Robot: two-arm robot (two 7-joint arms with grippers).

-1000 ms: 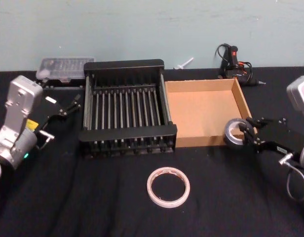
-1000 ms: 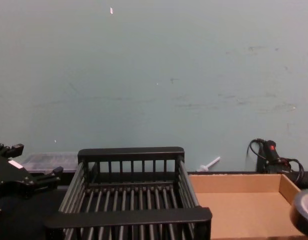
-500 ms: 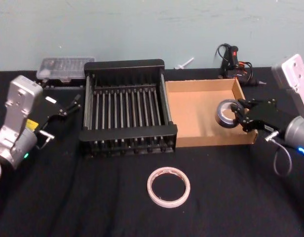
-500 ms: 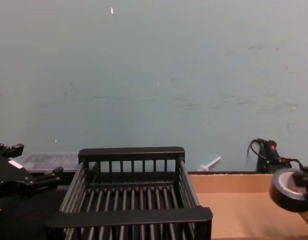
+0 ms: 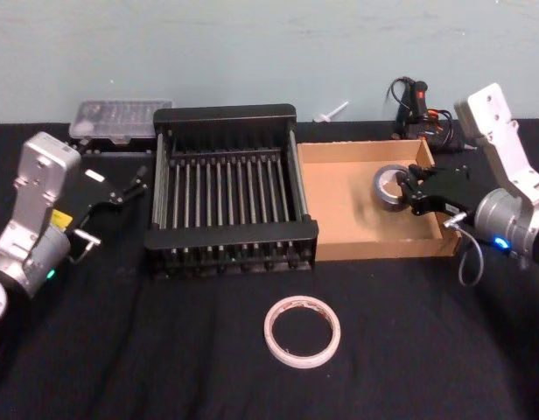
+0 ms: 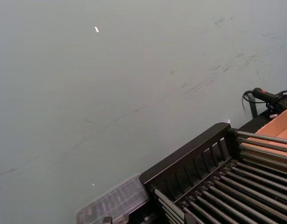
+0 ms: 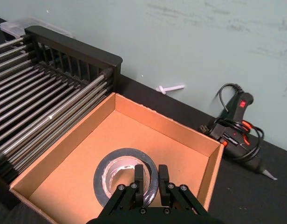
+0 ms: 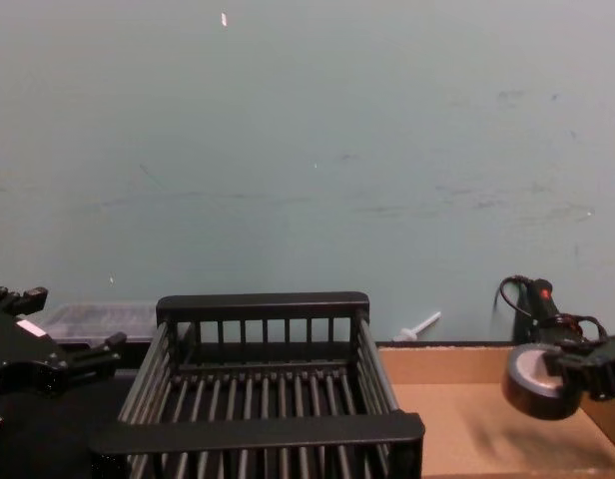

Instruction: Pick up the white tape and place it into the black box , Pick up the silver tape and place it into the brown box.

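The silver tape (image 5: 390,185) hangs over the right part of the brown box (image 5: 348,206), and my right gripper (image 5: 411,189) is shut on its wall. In the right wrist view the two fingers (image 7: 139,179) pinch the silver tape's (image 7: 116,173) rim above the brown box's floor (image 7: 148,135). From the chest the silver tape (image 8: 530,380) hangs just above the brown box (image 8: 457,424). The white tape (image 5: 302,331) lies flat on the black cloth in front of the black box (image 5: 226,115). My left gripper (image 5: 112,210) stands open to the left of that crate, holding nothing.
A clear plastic case (image 5: 121,118) sits behind the crate at the back left. A black glue gun with cable (image 5: 418,109) lies behind the cardboard box, with a small white piece (image 5: 331,111) beside it. A grey-green wall stands close behind the table.
My right gripper has carried the silver tape farther back and to the left, from the box's front right corner to over its inside. The left arm and white tape have stayed put.
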